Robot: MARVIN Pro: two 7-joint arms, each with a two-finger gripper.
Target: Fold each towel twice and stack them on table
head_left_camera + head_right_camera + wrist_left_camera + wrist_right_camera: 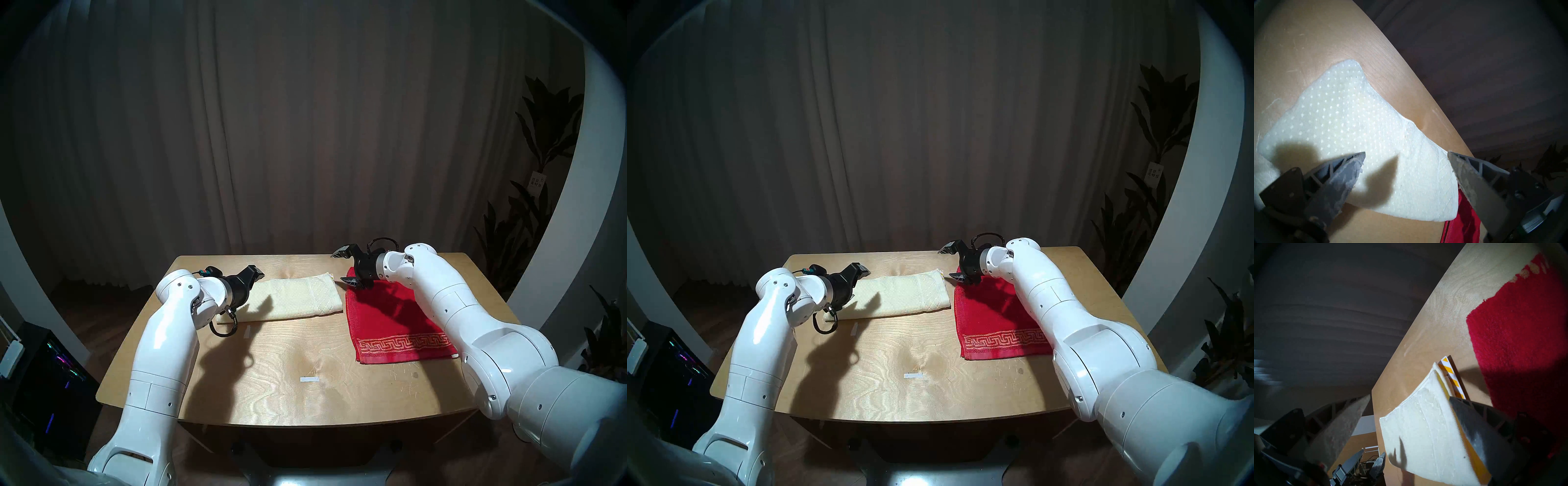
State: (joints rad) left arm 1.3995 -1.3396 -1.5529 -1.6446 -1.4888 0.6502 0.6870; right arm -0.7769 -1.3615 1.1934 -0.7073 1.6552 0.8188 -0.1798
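On the table (288, 383), toward the far edge at about eleven o'clock of its middle, the cream towel (288, 298), folded into a long strip with its quilted band at the three o'clock end. Just beside that end, at about two o'clock of the table's middle, the red towel (390, 325), folded flat, its gold key border along the near edge; whether the two towels touch cannot be told. Over the nine o'clock end of the cream towel, the left gripper (1406, 162), jaws spread wide and empty, cloth visible below between the fingers (1349, 168). Over the far corner of the red towel, the right gripper (346, 268), also spread wide, holding nothing, one finger high and the other low, close above the red cloth. Nearer the robot, two white tape strips (309, 379) on bare wood.
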